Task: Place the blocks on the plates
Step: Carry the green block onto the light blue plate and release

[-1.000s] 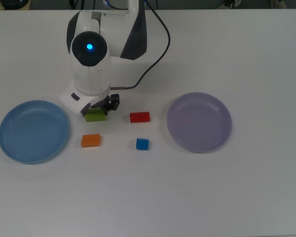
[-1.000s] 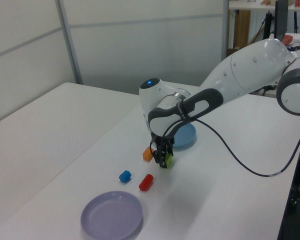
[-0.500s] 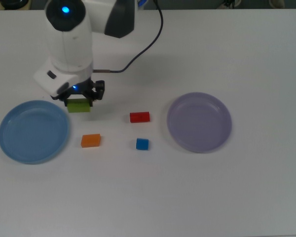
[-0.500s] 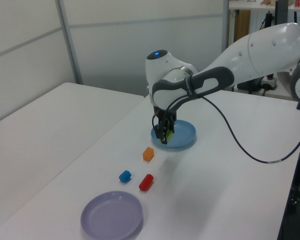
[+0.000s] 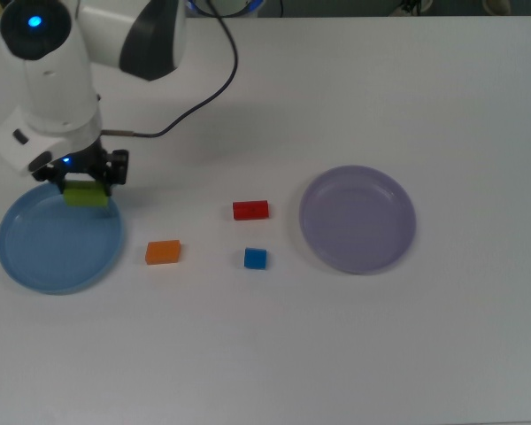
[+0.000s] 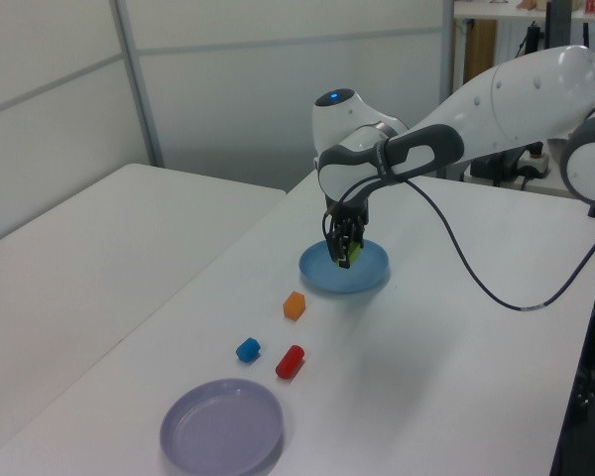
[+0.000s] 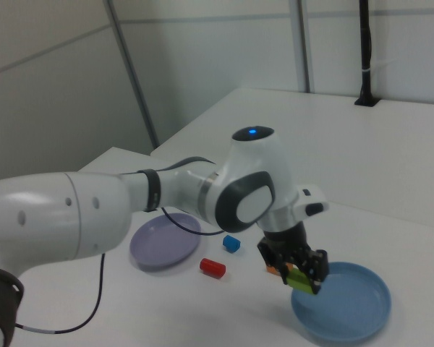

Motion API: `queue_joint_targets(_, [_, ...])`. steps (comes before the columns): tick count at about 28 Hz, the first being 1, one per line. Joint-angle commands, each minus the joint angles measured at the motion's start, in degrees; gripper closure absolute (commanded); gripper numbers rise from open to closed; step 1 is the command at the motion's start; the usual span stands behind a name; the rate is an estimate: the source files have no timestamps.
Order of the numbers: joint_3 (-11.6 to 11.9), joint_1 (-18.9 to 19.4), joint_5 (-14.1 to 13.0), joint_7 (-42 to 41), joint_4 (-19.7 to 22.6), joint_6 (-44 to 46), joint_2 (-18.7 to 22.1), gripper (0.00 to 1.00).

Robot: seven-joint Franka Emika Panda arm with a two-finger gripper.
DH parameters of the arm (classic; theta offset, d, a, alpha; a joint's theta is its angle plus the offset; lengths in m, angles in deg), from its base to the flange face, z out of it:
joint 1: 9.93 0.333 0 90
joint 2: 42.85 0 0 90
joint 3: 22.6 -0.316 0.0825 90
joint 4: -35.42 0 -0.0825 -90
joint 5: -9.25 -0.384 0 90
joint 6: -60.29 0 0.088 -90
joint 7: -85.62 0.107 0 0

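My gripper (image 5: 85,193) (image 6: 345,255) (image 7: 301,278) is shut on the lime-green block (image 5: 87,196) (image 6: 348,252) (image 7: 299,277), held in the air over the upper edge of the light blue plate (image 5: 44,257) (image 6: 369,274) (image 7: 354,311). The orange block (image 5: 163,251) (image 6: 295,304) lies just right of that plate in the top view. A red block (image 5: 250,210) (image 6: 291,361) (image 7: 212,268) and a small blue block (image 5: 256,258) (image 6: 247,349) (image 7: 231,243) lie on the table between the plates. The lavender plate (image 5: 357,219) (image 6: 221,426) (image 7: 163,239) holds nothing.
The white arm (image 5: 97,40) reaches in from the top view's upper left, trailing a dark cable (image 5: 214,84) across the table. A black post (image 7: 364,50) stands at the far table edge in the right view.
The gripper has lifted the lime-green block off the table and carried it toward the top view's left, from beside the red block to above the light blue plate's edge.
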Motion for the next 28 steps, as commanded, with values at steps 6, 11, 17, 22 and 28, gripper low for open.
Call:
queue_joint_targets(6, [0.16,-1.1,-0.28,-0.69,-2.93,-8.26,-6.85,0.79])
queue_joint_targets(11, [0.16,-1.1,-0.46,-0.69,-2.93,-8.35,-6.85,0.61])
queue_joint_targets(17, [0.16,-1.01,-0.11,-0.69,-2.93,-8.52,-7.82,0.0])
queue_joint_targets(22, [0.16,-0.92,-0.19,-0.6,-3.01,-9.4,-7.73,0.0])
queue_joint_targets(28, [0.07,-0.83,-0.37,-0.43,-3.1,-9.4,-7.21,0.0])
